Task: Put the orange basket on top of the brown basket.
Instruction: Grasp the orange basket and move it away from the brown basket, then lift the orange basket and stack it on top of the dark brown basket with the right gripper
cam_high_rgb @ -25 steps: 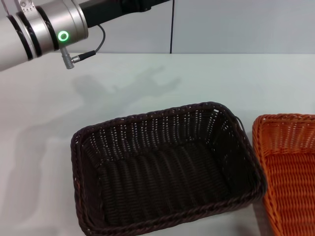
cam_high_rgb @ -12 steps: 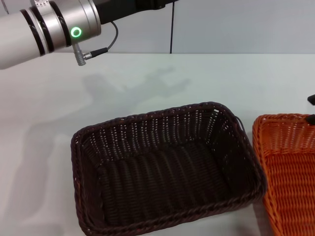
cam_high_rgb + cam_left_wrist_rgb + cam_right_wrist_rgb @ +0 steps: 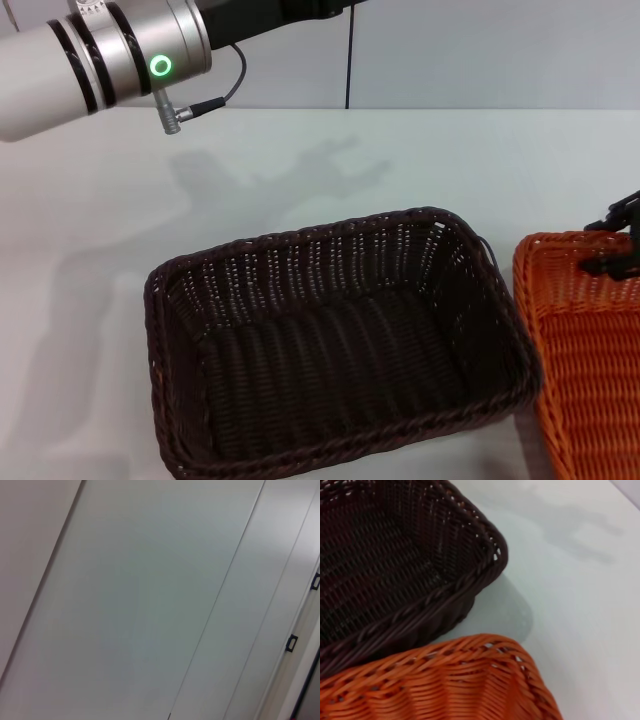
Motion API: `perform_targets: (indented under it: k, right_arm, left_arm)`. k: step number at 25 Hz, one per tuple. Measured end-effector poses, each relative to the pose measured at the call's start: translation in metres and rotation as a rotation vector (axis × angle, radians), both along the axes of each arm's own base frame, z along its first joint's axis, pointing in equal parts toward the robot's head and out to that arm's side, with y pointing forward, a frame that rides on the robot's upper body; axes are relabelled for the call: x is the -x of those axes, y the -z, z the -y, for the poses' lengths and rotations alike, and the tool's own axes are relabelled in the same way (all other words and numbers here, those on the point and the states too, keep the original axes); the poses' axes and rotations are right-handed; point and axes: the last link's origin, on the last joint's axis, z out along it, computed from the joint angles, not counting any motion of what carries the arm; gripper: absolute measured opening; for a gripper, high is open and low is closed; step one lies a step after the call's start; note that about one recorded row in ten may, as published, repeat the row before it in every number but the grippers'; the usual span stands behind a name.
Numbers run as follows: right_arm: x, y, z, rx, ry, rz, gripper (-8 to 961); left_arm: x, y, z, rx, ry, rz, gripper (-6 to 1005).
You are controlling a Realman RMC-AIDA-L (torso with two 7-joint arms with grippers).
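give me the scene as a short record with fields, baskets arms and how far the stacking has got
brown basket: on the table, empty, in front of the robot
orange basket: on the table to the robot's right of the brown one, close beside it, partly out of the head view
right end effector: at the far rim of the orange basket, finger state unclear
left arm: raised at the far left, its wrist camera sees only wall panels
stacking: not yet done, the baskets stand side by side

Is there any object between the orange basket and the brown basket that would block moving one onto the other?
Nothing visible does. The orange basket sits beside the brown basket with only bare table between them, and the brown basket is empty. The right gripper is at the orange basket's far rim.
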Motion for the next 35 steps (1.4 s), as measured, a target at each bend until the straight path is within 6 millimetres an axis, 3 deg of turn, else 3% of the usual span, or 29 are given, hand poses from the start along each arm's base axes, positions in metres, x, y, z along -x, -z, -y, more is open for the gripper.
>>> perform_targets:
  k: [6,9,14,16,17,19,21,25,30,35]
  right_arm:
    - [-0.008,0.007,0.007,0.020,0.005,0.035,425]
    - [-0.017,0.002,0.013,0.026,0.040,0.052,353]
    - [-0.039,-0.029,0.033,-0.003,0.137,0.070,234]
    - [-0.050,-0.055,0.050,-0.042,0.207,0.033,224]
    - [-0.050,-0.055,0.050,-0.042,0.207,0.033,220]
    - [-0.061,-0.079,0.069,-0.071,0.284,-0.032,210]
    - [-0.068,-0.090,0.080,-0.093,0.334,-0.065,202]
    - [-0.090,-0.101,0.106,-0.139,0.466,-0.113,184]
    - [-0.102,-0.107,0.119,-0.200,0.514,-0.165,160]
    - [-0.113,-0.125,0.141,-0.392,0.522,-0.378,149]
  left_arm:
    - [0.004,-0.001,0.000,0.000,-0.013,0.004,827]
    - [0.007,-0.001,0.000,-0.001,-0.022,0.010,827]
    - [0.012,0.002,0.001,0.010,-0.042,0.023,827]
    - [0.014,0.003,0.002,0.015,-0.041,0.021,827]
    - [0.016,0.004,0.003,0.018,-0.042,0.021,827]
    - [0.020,0.004,0.006,0.024,-0.044,0.021,827]
    - [0.023,0.003,0.007,0.026,-0.046,0.023,827]
    - [0.032,0.000,0.013,0.034,-0.048,0.032,827]
    - [0.039,-0.001,0.018,0.038,-0.057,0.037,827]
    - [0.049,-0.008,0.026,0.036,-0.045,0.053,827]
